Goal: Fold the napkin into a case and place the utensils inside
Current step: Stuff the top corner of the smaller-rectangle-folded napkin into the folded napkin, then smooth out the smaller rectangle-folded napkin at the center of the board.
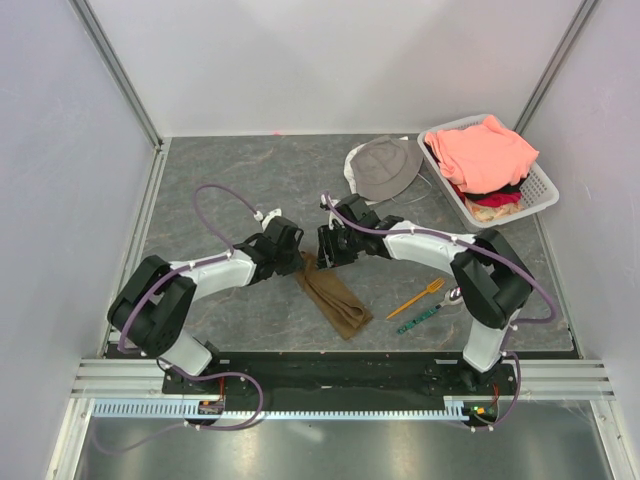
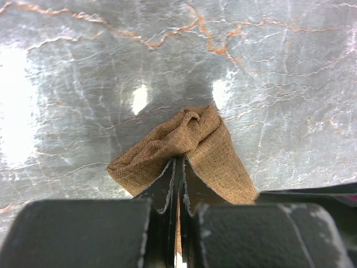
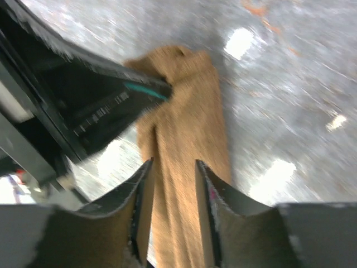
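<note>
Closest to the lens in the left wrist view: dark fingers of the left claw, pressed together and pinching one bunched end of the napkin, with that end lifted slightly off the grey marbled surface. Brown cloth folded into a long narrow strip, lying at a slant between the two arms.

Right claw just above the same strip, fingers spread, the cloth running under the gap between them and nothing gripped. Ahead of it, meeting the napkin's far end, the blurred dark shape of the left claw.

From above, both claws close together at the napkin's far end: left claw on one side, right claw on the other.

Off to the right arm's side of the napkin, apart from it: orange fork, and just nearer the arm bases a slim green utensil, both flat on the surface.

Well beyond the napkin, a grey hat. Further to that same side, a white basket heaped with salmon-pink clothes.
</note>
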### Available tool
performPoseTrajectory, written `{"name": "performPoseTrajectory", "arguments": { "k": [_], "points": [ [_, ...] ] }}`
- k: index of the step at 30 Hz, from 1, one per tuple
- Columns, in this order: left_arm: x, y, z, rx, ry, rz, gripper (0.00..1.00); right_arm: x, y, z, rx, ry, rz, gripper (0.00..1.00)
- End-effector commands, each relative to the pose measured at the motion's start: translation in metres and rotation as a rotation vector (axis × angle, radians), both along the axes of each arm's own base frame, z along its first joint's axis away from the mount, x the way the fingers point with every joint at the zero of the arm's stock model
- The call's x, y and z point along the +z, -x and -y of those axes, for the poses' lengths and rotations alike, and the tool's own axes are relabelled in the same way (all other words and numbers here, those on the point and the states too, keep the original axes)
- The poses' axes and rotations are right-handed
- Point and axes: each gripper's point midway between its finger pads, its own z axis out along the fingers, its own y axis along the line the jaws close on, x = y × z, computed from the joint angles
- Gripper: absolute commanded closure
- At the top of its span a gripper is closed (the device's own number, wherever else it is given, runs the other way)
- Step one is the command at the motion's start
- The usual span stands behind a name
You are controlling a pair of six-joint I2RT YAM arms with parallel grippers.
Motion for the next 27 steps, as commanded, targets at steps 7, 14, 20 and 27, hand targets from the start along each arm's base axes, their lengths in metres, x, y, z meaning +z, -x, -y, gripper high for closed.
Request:
{"name": "performPoseTrajectory", "arguments": {
  "k": [7, 14, 20, 27],
  "points": [
    [0.01, -0.009, 0.014, -0.094, -0.026, -0.005, 0.83, -0.002, 0.024, 0.049, 0.059, 0.21, 0.068, 0.55],
    [0.05, -0.005, 0.002, -0.113, -0.056, 0.045, 0.57, 0.006, 0.039, 0.054, 0.093, 0.292, 0.103, 0.53],
    [0.061, 0.026, -0.01, -0.138, -0.026, 0.03, 0.47, 0.003, 0.051, 0.056, 0.137, 0.362, 0.125, 0.47],
    [0.048, 0.078, 0.009, -0.208, 0.168, -0.08, 0.64, 0.002, 0.06, 0.048, 0.173, 0.379, 0.136, 0.44]
  ]
}}
